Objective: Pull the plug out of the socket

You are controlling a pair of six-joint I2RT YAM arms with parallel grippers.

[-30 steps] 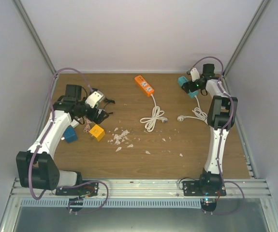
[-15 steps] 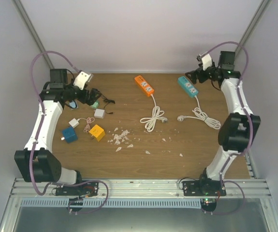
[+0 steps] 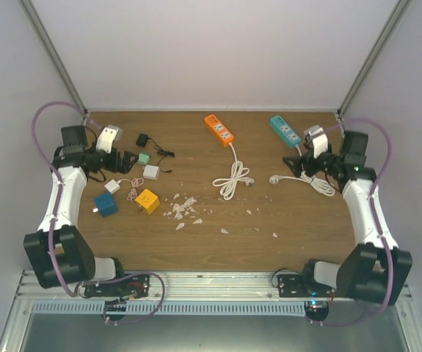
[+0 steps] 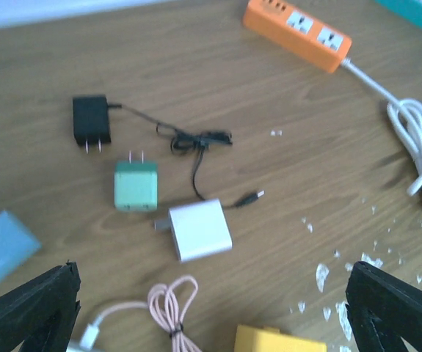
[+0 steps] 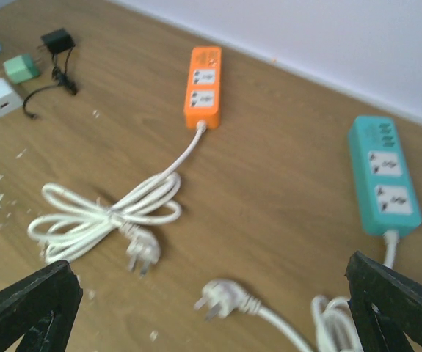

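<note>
Socket strip (image 5: 384,176), teal, two white outlets

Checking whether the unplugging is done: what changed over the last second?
The right gripper pulled back from the teal power strip toward the near side, open and empty. The left gripper withdrew leftward off the adapters, also open. Nothing else visibly moved.

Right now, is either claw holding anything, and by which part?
Nothing is held: the left claw and the right claw both hang open and empty.
</note>
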